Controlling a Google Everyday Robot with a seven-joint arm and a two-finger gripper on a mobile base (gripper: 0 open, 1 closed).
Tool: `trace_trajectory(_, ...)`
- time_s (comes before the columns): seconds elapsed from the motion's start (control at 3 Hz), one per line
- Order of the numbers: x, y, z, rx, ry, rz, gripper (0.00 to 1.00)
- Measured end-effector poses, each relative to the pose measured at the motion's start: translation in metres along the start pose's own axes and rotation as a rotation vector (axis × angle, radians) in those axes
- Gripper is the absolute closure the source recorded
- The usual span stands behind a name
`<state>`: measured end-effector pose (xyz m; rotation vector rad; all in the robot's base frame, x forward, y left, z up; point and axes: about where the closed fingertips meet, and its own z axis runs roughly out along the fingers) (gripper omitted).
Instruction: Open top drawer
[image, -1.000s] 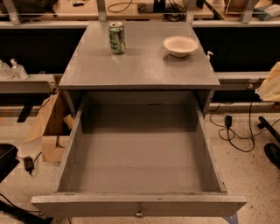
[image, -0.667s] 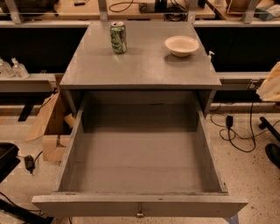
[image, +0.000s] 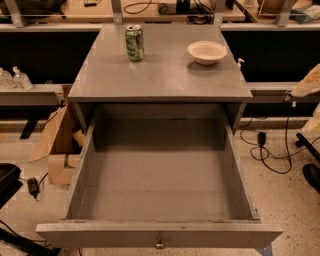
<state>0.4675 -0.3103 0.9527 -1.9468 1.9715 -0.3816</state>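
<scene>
The gripper is open and holds nothing. I cannot say how near anything is to it.

The drawer has not moved since a second ago. The top drawer (image: 160, 180) was pulled all the way out then, and it is the same now. I think the job is done.

The drawer is a big, deep box of grey painted wood. It looks dull and a bit scuffed, and there is nothing inside. Its front board is at the bottom of the picture, with a small round metal knob (image: 159, 243) in the middle.

Past the drawer is the flat grey top (image: 165, 75). A green shiny can (image: 134, 43) stands up on it. A pale round bowl (image: 207, 52) sits apart from the can.
</scene>
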Motion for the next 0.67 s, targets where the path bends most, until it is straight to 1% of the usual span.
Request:
trace_trajectory(0.33,-0.0004,0.0001,-0.0020,0.003,0.001,-0.001,0.00)
trace_trajectory(0.67,-0.0004,0.0001,-0.0020,0.003,0.001,-0.001,0.00)
